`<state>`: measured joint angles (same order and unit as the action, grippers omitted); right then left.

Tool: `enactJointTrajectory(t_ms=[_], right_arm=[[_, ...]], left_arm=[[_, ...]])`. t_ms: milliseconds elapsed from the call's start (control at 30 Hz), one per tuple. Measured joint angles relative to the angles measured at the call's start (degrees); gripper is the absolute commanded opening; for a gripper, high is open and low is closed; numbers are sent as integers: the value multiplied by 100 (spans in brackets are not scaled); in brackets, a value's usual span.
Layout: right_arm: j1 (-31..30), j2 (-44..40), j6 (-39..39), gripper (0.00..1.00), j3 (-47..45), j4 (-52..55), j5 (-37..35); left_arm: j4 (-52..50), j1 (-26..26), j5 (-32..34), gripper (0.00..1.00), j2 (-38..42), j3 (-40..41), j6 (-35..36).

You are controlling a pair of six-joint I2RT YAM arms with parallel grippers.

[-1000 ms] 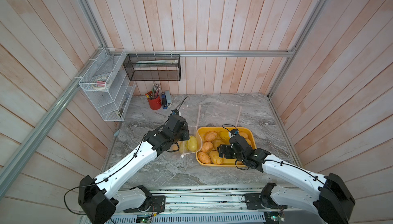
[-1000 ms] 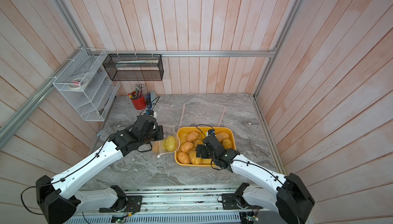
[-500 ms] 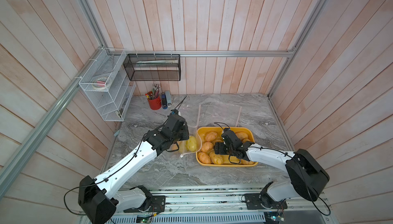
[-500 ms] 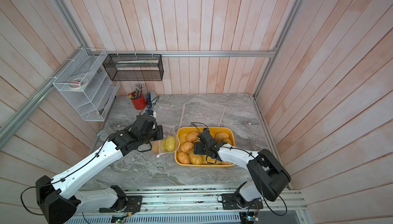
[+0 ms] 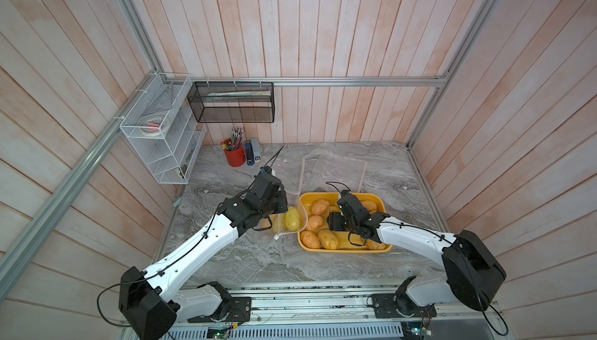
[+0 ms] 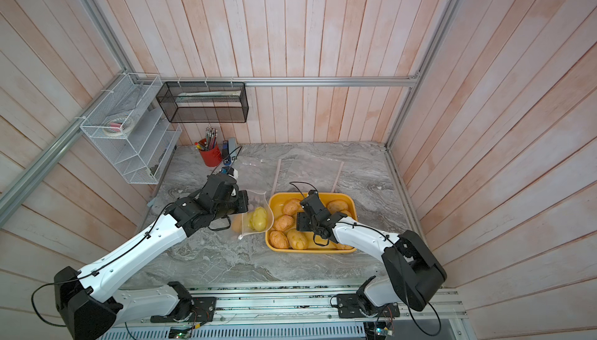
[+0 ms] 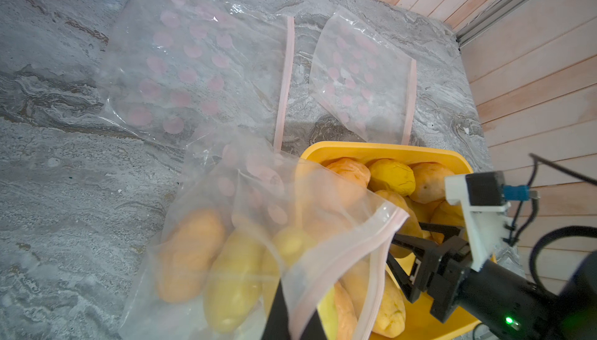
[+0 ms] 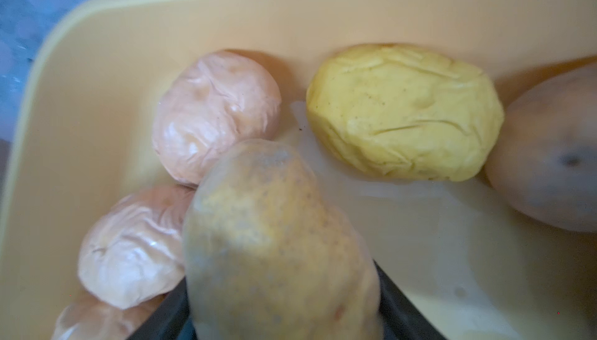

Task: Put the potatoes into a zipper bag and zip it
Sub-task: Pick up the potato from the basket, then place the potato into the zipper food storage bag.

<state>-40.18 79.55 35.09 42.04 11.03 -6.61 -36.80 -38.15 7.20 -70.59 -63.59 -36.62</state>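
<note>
Now | left tool (image 7: pixel 295 317) still pinching zipper bag (image 7: pixel 245 225) | right tool (image 8: pixel 284 315) narrowed onto potato (image 8: pixel 274 225)

Left tool (image 7: pixel 292 319) is clamped shut, reaching forward; right tool (image 8: pixel 281 312) points down, jaws apart, apparently gripping.

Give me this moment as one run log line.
left end effector: shut on zipper bag rim | right end effector: straddling potato in yellow tray, grip unclear

We see bright, soft light in both top views. Up close, the big potato (image 8: pixel 277 241) looks blurry; the flat bag (image 7: pixel 193 64) shines.
</note>
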Motion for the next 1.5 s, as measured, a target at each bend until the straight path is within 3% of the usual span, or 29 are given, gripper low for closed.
enactJointTrajectory(t_ms=[333,600,733,900,1267,1500], right_arm=[[-140,-1340,179,28,-4,455,4],[-1294,-1908,398,26,549,782,-153],[-1884,-1698,435,25,1034,739,-232],[-2138,-990,428,24,1471,629,-221],[-2170,463,361,20,2310,466,-142],[-1871,894,361,17,2551,382,-197]], left_arm=[[35,0,-101,0,44,42,0],[39,0,-103,0,44,44,0],[37,0,-103,0,44,44,2],[37,0,-103,0,44,44,2],[44,2,-210,0,55,44,28],[184,33,-431,0,208,90,105]])
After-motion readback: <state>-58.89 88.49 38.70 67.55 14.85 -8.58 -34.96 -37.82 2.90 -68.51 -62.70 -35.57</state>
